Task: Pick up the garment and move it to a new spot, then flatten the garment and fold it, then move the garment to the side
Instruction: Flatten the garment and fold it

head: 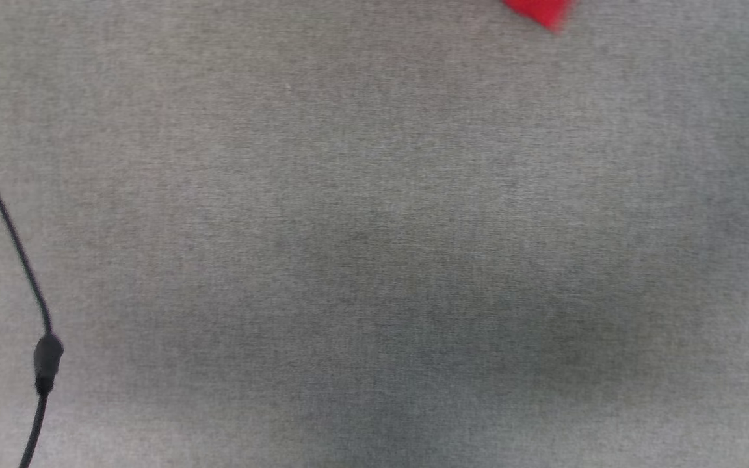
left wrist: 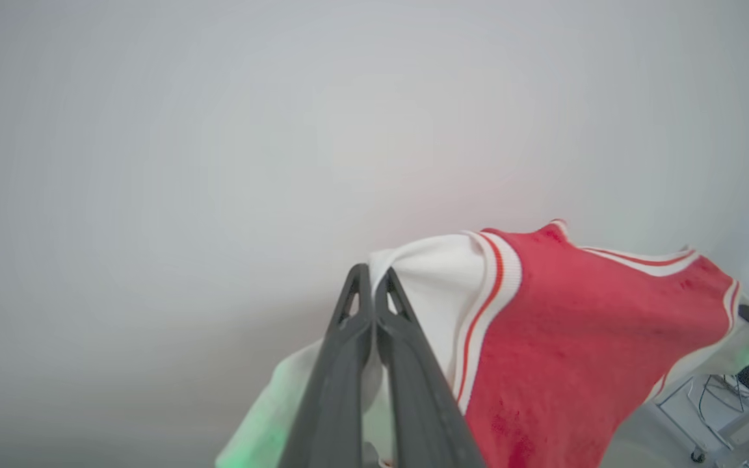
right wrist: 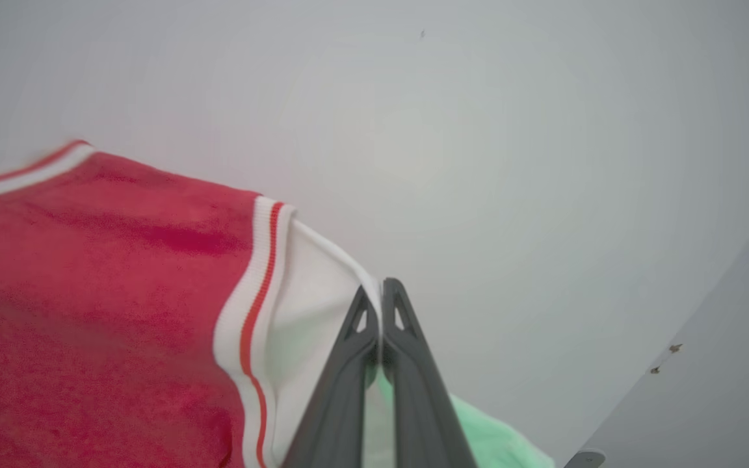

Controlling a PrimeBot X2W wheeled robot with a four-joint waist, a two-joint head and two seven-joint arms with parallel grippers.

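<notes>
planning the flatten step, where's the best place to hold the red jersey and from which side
By the outer edge of each white sleeve, one gripper from either side. The left gripper and right gripper are shut there, and the red body of the jersey spans wide between them.

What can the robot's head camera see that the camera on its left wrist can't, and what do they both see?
Head camera: a grey surface with a black cable running down the left side.
Left wrist camera: the left gripper, its fingers shut on a white sleeve, with striped trim beside it and a pale wall behind.
Both: the garment. The head camera catches a blurry red corner of it at the top edge.
</notes>
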